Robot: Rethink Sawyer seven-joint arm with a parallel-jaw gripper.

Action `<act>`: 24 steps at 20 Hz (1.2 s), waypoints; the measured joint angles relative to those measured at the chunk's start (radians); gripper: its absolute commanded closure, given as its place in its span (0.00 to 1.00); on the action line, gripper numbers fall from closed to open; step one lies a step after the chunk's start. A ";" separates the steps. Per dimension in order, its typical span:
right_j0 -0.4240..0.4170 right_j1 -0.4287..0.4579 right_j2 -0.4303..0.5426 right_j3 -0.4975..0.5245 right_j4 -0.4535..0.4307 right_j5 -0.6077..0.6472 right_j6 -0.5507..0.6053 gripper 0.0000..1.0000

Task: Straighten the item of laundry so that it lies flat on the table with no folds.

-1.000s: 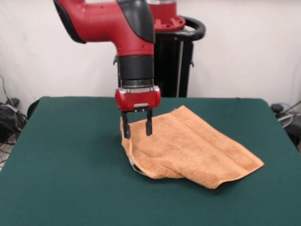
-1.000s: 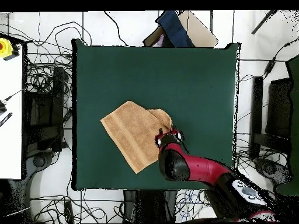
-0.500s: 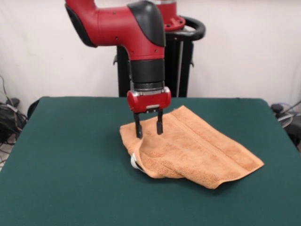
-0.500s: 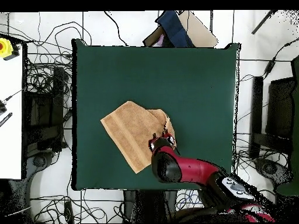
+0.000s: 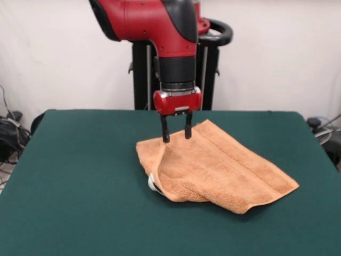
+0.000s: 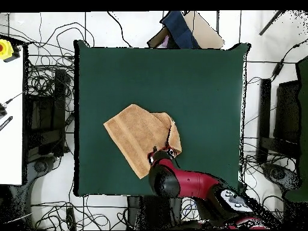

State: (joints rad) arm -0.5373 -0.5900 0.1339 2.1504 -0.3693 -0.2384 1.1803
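Orange-tan towel (image 5: 213, 168) lies folded and rumpled on the green table (image 5: 74, 181) in the front view, with the gripper (image 5: 176, 135) poised at its far edge, fingers parted and holding nothing. Seen from overhead, the towel (image 6: 137, 141) sits left of the table's (image 6: 198, 84) centre, its lower right edge partly hidden under the red arm (image 6: 180, 183).

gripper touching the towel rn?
Cannot tell. In the front view the open gripper has its fingertips level with the towel's far edge, with neither gap nor contact plain. The overhead view has the arm covering that spot.
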 measured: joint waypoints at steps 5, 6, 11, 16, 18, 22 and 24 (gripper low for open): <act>0.002 0.017 -0.003 0.018 0.003 -0.006 0.000 0.00; 0.002 0.031 -0.003 0.018 0.003 -0.015 0.000 0.00; -0.003 0.128 -0.003 0.013 0.004 -0.095 0.000 0.00; -0.027 0.234 -0.003 0.003 0.004 -0.182 0.000 0.00; -0.027 0.241 -0.003 0.003 0.004 -0.202 0.000 0.00; -0.023 0.235 -0.005 0.003 0.006 -0.222 0.000 0.00; -0.018 0.226 -0.006 0.003 0.011 -0.223 0.000 0.00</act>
State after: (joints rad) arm -0.5550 -0.3643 0.1281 2.1537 -0.3582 -0.4611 1.1803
